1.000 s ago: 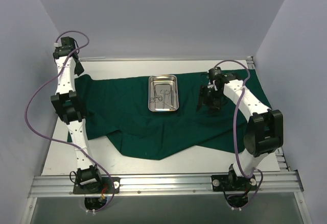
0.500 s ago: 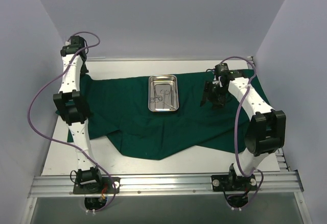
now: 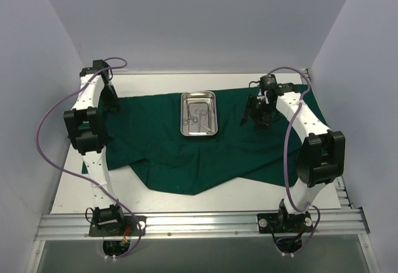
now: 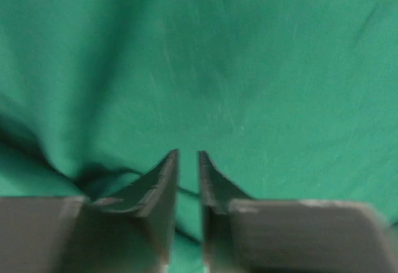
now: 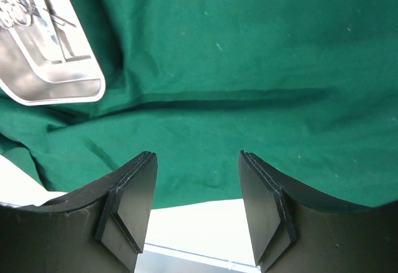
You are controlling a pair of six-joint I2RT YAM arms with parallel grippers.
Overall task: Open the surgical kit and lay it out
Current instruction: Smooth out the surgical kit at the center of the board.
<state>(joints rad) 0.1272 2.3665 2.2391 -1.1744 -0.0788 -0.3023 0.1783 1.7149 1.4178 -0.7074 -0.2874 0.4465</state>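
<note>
My two arms look alike. On the left arm and the right arm I see white links joined by bulky black joints, with a thin purple cable looping along each. The left claw has dark grey wedge fingers tapering to thin tips. The right claw has black curved fingers faced with flat layered pads.

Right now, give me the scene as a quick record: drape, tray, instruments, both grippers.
drape: dark green, spread on the table, near edge rumpled
tray: steel, sitting on the drape, far centre
instruments: ring-handled, lying in the tray
left gripper: at the drape's far left corner, jaws nearly together, grip on cloth unclear
right gripper: open, empty, above the drape right of the tray
</note>
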